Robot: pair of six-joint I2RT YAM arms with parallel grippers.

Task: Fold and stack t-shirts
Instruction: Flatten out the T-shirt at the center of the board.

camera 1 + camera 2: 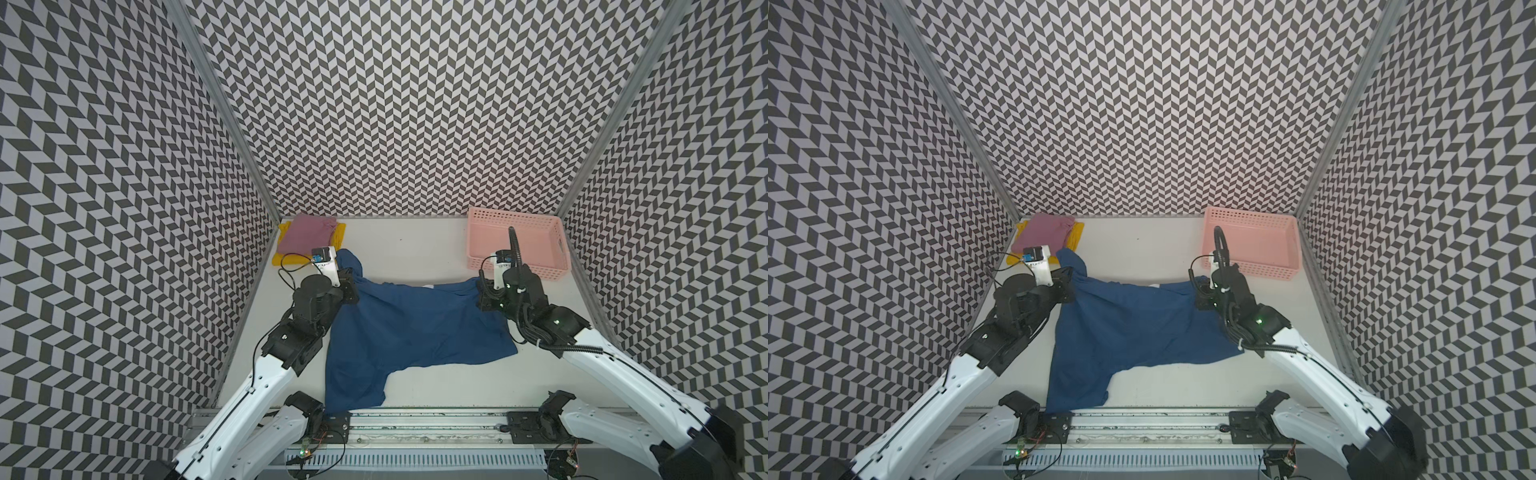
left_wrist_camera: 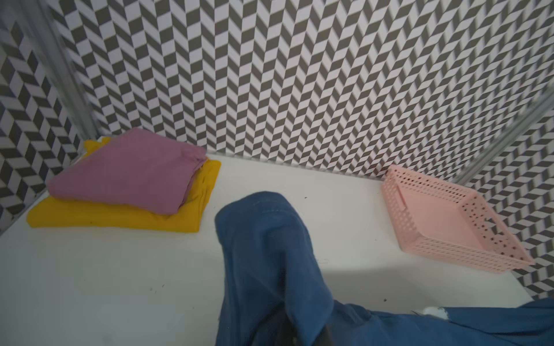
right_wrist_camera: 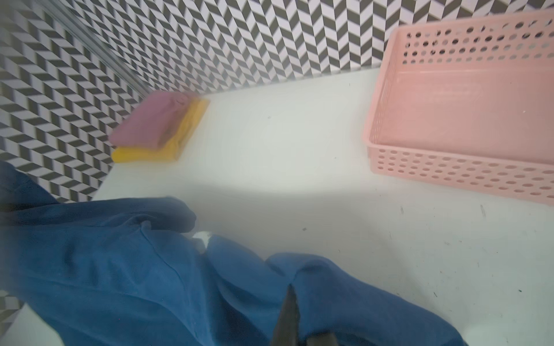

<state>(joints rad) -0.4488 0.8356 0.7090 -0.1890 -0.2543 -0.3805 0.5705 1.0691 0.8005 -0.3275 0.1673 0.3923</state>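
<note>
- Holding the blue shirt (image 1: 407,328), the left gripper (image 1: 348,287) and right gripper (image 1: 484,298) each clamp its far edge.
- Its length spans gripper to gripper; the folded stack (image 1: 306,236) lies just beyond the left gripper.

Navy tee (image 1: 415,328) spread out, ctr — mauve tee (image 2: 129,170) folded atop yellow tee (image 2: 114,217).

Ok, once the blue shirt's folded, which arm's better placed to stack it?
Likely left: the left gripper, shut on the blue shirt, is beside the pink-on-yellow stack; the right gripper is by the basket.
</note>
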